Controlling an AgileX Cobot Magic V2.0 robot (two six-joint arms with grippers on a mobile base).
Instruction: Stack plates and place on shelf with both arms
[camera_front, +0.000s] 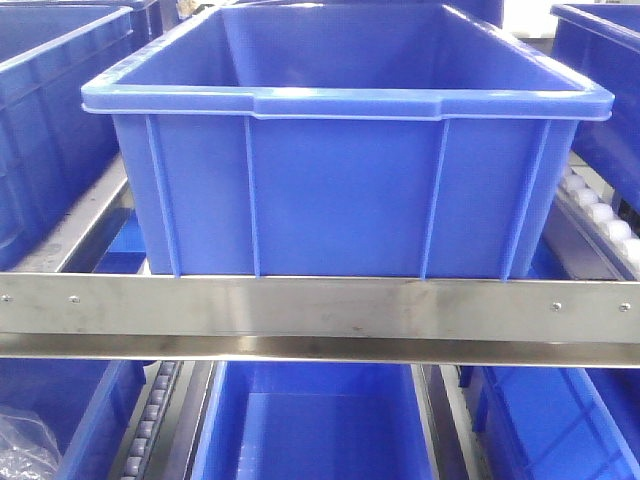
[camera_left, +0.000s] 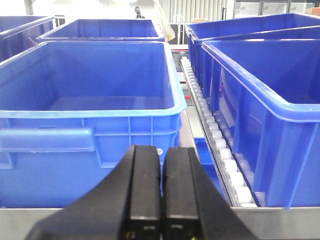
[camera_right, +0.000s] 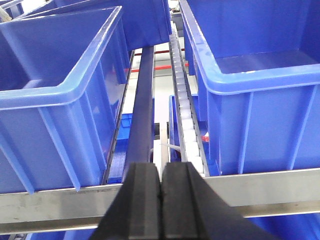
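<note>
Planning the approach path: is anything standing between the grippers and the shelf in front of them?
Nothing visible does. The left gripper and right gripper both sit shut and empty just before the shelf's steel front rail, with open space between. Beyond the rail stand blue crates. No plates appear in any view.

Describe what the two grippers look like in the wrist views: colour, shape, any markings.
Left gripper: two matte black, flat, blocky fingers that widen into a flared black base; small yellowish marks near the bottom edge, too small to read. Right gripper: the same build, two black rectangular fingers on sloping black shoulders, with no markings showing. No cables or arm links appear in either view.
</note>
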